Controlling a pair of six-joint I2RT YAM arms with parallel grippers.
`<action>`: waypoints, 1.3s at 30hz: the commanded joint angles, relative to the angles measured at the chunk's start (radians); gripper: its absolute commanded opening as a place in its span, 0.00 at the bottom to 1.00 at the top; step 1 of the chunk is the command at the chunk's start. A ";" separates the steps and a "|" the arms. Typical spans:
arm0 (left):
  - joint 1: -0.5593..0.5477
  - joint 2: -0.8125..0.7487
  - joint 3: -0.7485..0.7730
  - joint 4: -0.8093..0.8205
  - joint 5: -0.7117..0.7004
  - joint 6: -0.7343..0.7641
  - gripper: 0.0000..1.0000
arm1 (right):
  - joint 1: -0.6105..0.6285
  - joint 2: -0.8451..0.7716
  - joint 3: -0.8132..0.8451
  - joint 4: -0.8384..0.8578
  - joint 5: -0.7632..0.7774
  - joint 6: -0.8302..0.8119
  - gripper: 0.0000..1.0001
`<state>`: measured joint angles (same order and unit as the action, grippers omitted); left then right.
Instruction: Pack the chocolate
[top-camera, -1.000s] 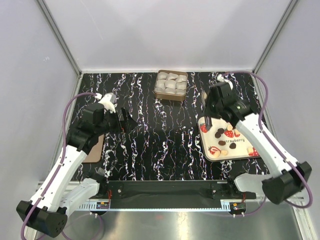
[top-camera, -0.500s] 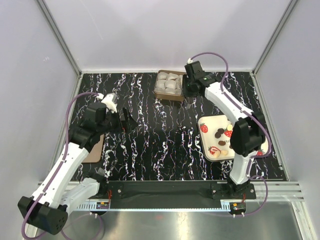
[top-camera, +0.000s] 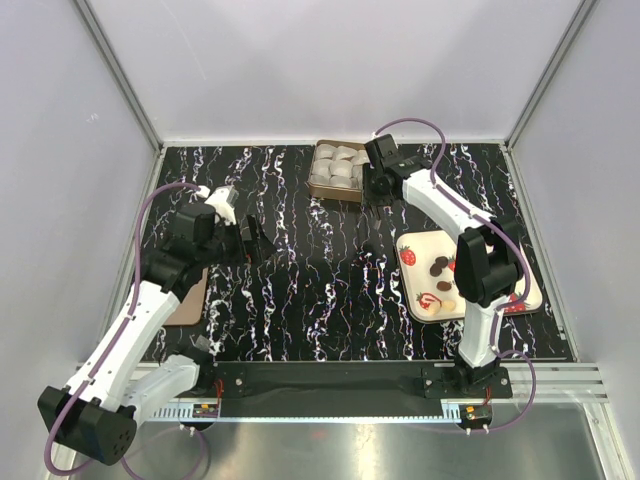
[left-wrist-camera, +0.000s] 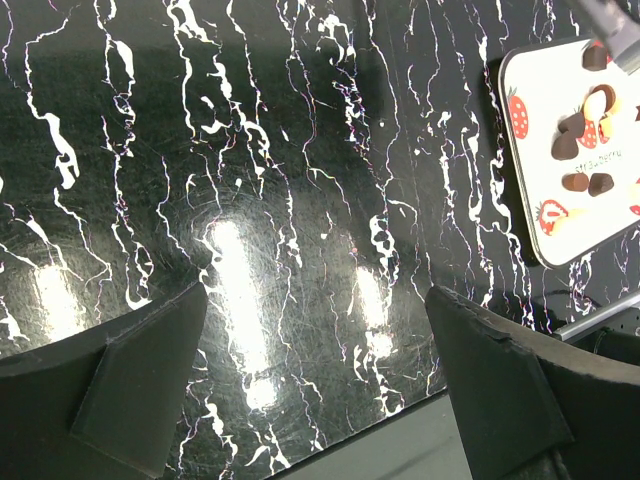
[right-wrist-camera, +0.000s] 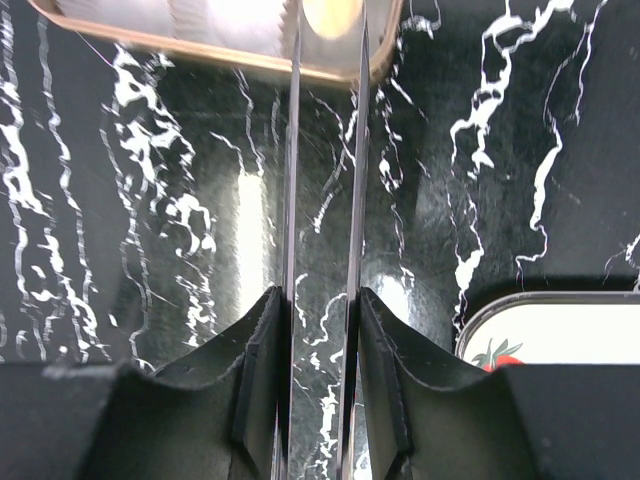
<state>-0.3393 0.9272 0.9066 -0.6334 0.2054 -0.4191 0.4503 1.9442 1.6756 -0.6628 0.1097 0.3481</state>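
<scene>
At the left of the black marbled table (top-camera: 300, 290), the left gripper (top-camera: 250, 240) hangs with its jaws spread wide, nothing between them. Toward the middle back, the overhead view puts the right gripper (top-camera: 380, 185) at the right edge of the box (top-camera: 340, 194) of white paper cups (top-camera: 343, 165), but only its own wrist camera shows the grasp: thin blades nipped together on a cream chocolate (right-wrist-camera: 332, 15), round and pale, held at their tips just over the box rim. Farthest right lies the white tray (top-camera: 420, 240), well apart from both grippers. From above its chocolates (top-camera: 440, 266) are mere specks; the left wrist view resolves them as small rounded lumps, mostly dark brown with a paler one among them, clustered beside red strawberry prints (left-wrist-camera: 518, 115).
</scene>
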 joint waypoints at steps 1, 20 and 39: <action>0.002 0.002 0.029 0.047 -0.004 0.008 0.99 | -0.005 -0.077 -0.017 0.046 -0.015 0.005 0.36; 0.002 -0.008 0.049 0.035 0.000 0.008 0.99 | -0.004 -0.102 -0.031 0.026 0.021 0.020 0.45; 0.002 -0.025 0.054 0.024 0.002 0.003 0.99 | -0.004 -0.152 0.010 -0.021 0.021 0.019 0.48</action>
<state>-0.3393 0.9237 0.9234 -0.6350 0.2058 -0.4194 0.4503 1.8702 1.6325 -0.6743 0.1139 0.3637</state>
